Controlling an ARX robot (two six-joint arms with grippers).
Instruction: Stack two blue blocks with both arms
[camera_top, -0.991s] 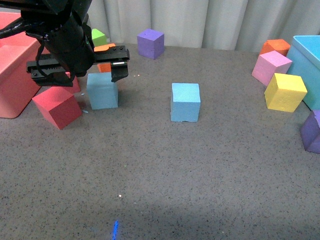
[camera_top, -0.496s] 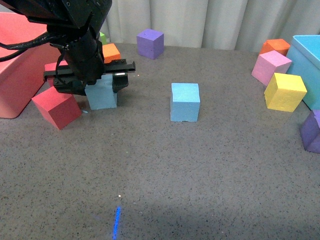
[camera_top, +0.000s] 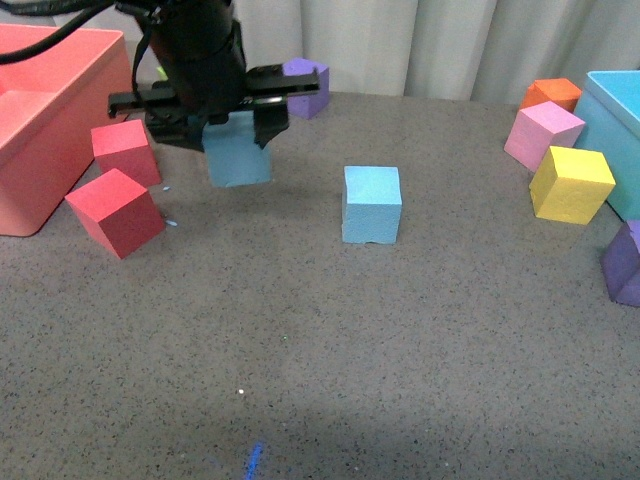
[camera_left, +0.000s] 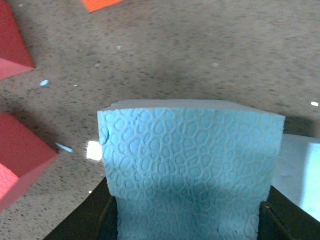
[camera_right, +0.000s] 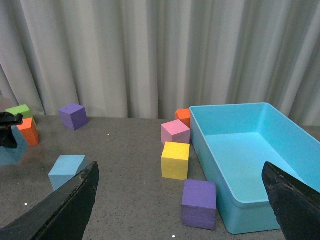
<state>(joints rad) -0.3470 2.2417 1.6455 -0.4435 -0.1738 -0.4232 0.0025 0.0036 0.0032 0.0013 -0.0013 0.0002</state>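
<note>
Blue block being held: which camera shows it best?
Left wrist view: the held blue block fills the picture, texture clear. Front view shows it small in the left pincer; right wrist view, only an edge.

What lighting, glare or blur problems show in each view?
Front view: even light, sharp, soft shadow across the near edge of the table. Left wrist view: the held blue block fills the frame, sharp, with a glare spot beside it. Right wrist view: evenly lit, sharp.
</note>
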